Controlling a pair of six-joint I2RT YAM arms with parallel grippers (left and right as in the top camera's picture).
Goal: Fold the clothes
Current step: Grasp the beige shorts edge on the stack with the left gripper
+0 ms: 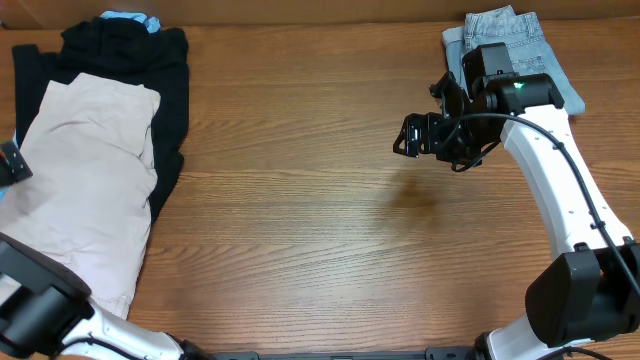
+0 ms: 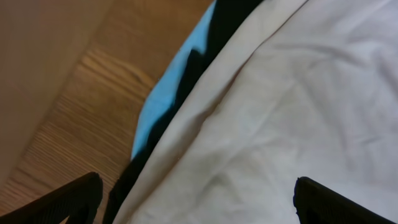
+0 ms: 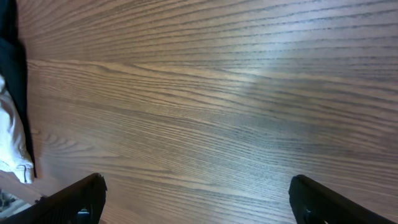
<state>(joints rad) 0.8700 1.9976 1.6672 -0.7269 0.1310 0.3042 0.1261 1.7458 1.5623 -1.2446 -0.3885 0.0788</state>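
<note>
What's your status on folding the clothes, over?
Left gripper open, hovering over cream shorts. Right gripper open, empty, over bare table. Shorts lie on black garment, far left. Nothing blocking.

Brown wood-grain table point(image 1: 300, 230); soft light

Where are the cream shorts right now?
In the overhead view, the cream shorts lie far left on the table, spread atop the black garment.
</note>
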